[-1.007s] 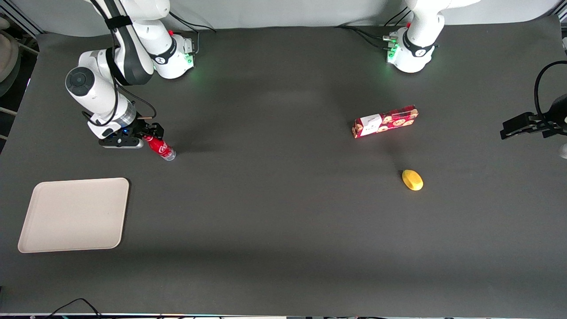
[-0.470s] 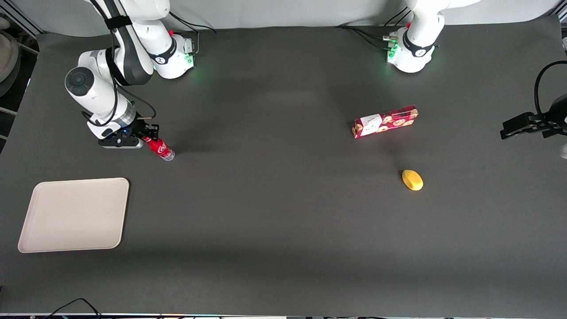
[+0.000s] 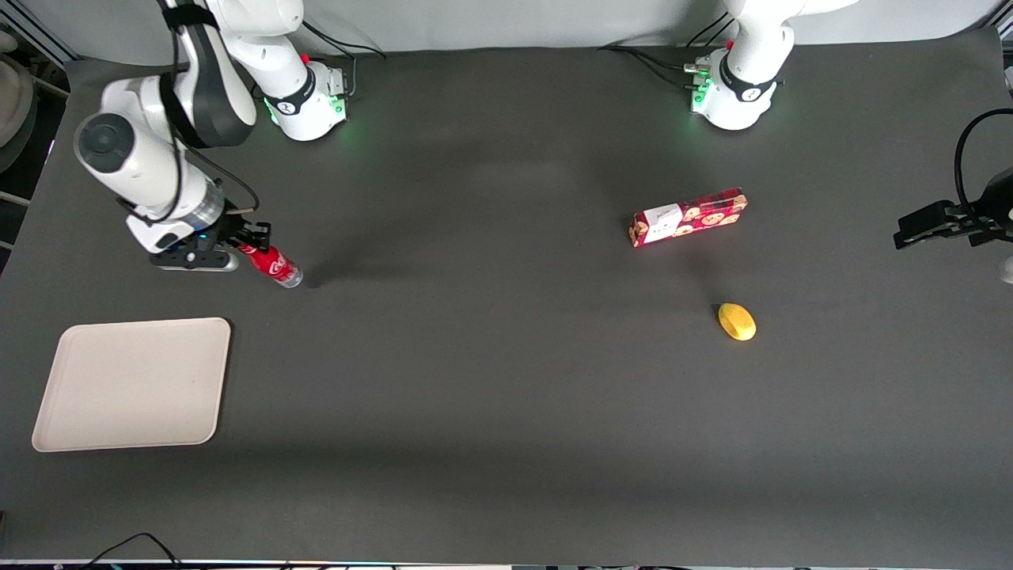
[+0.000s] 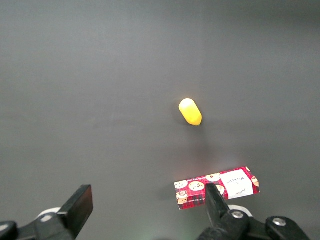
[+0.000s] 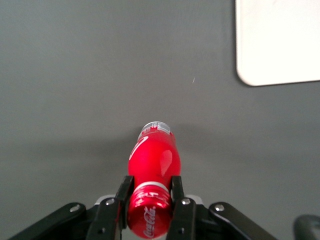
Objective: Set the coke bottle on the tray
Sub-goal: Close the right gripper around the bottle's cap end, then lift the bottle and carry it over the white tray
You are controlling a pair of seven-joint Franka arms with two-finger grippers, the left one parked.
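Note:
The coke bottle (image 3: 273,267) is small, slim and red with white script and a silvery base. My right gripper (image 3: 247,246) is shut on its red cap, and the bottle hangs tilted above the dark table. In the right wrist view the bottle (image 5: 152,160) sits between the two black fingers (image 5: 123,192), with my gripper (image 5: 149,192) closed round it. The beige tray (image 3: 132,384) lies flat, nearer to the front camera than the bottle, at the working arm's end of the table. One rounded corner of the tray (image 5: 277,40) shows in the right wrist view.
A red cookie box (image 3: 688,217) and a yellow lemon-like object (image 3: 737,321) lie toward the parked arm's end of the table. Both show in the left wrist view, the box (image 4: 218,188) and the yellow object (image 4: 190,111).
My gripper has lifted the bottle and carried it sideways, away from the parked arm's end of the table. The arm's elbow has swung the same way.

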